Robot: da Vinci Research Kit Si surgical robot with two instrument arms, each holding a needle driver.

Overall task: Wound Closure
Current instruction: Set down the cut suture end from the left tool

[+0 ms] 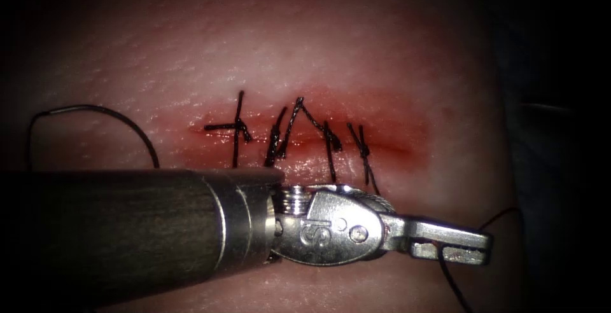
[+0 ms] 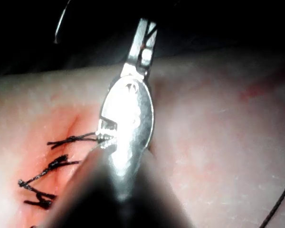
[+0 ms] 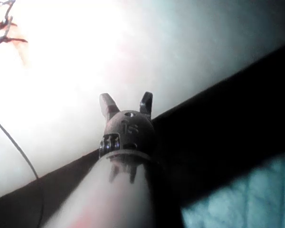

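The tissue [image 1: 356,52] has a horizontal cut [image 1: 305,141] crossed by several dark stitches [image 1: 286,132]; the stitches [image 2: 61,164] also show in the left wrist view. My left tool [image 1: 452,246] lies below the cut, its shaft coming in from the left and its tip past the cut's right end. Its jaws are shut on the thread [image 1: 455,287], which runs down from them and off to the right [image 1: 506,214]. The left tool's jaws [image 2: 145,40] look closed in its wrist view too. My right tool [image 3: 127,102] hangs open at the tissue's edge, holding nothing.
A curved needle with thread [image 1: 95,109] at its end arcs over the tissue left of the cut. Red fluid [image 1: 394,135] stains the skin around the stitches. A thin curved glint [image 2: 61,21] lies past the tissue's edge; needle or thread, I cannot tell. More thread [image 3: 14,147] trails beside the right tool.
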